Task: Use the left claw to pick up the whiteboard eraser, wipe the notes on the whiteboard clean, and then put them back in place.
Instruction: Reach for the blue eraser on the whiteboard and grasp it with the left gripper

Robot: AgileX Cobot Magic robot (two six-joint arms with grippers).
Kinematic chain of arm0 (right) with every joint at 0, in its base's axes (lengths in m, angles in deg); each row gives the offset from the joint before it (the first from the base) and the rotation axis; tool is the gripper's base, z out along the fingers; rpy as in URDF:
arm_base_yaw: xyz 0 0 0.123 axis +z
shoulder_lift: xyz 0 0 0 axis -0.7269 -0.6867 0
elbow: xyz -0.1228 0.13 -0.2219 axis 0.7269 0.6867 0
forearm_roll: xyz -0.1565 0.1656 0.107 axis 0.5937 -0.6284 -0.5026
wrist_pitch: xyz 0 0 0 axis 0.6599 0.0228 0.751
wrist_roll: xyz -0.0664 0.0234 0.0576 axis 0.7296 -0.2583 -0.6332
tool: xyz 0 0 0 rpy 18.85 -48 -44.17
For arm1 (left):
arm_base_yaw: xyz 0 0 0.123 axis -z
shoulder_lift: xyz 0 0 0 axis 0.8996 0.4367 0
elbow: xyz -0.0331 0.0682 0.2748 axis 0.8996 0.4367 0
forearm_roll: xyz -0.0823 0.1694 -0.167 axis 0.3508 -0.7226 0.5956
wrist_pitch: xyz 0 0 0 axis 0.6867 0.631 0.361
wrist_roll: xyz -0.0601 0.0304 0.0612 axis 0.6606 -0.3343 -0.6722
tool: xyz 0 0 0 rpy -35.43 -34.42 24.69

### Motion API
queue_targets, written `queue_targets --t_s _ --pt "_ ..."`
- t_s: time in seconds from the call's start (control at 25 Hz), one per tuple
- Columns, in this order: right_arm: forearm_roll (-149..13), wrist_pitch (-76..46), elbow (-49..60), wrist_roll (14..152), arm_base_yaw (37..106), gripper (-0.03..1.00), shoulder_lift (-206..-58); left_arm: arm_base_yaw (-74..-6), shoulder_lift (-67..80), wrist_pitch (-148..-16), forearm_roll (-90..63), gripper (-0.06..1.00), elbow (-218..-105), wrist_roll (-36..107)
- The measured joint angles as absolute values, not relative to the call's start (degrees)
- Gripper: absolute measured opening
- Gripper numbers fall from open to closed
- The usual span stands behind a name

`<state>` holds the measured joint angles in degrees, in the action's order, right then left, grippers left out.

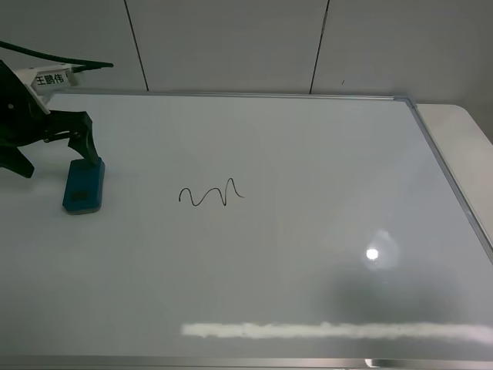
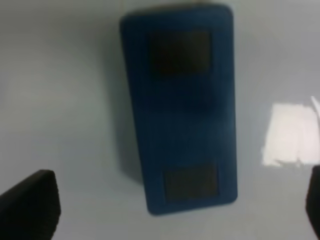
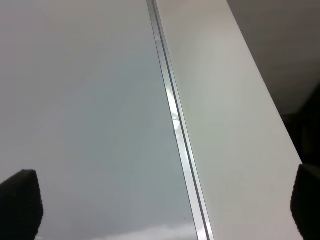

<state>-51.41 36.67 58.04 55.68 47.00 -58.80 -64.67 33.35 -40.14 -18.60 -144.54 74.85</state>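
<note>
Currently: pickup step. Left tool (image 1: pixel 63 168) wide open, empty, poised over eraser (image 1: pixel 83 187) lying flat on whiteboard (image 1: pixel 308 154) near bench (image 1: pixel 462 135) left edge. Squiggle (image 1: pixel 212 194) unwiped. Next: lower, centre fingers (image 2: pixel 30 205) on long sides, close.

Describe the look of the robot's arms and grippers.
The left arm is glossy black and jointed, ending in a black two-fingered left gripper. A thin black cable runs along it, and a white label carries dark characters. Of the right gripper, only two matte black, rounded fingertips show.
</note>
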Motion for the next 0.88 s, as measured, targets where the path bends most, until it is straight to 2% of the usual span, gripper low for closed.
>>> queue_targets --t_s 0.88 --pt "-51.41 36.67 58.04 55.68 47.00 0.99 -58.80 -62.99 42.18 -47.48 -20.22 0.99 -144.54 74.50"
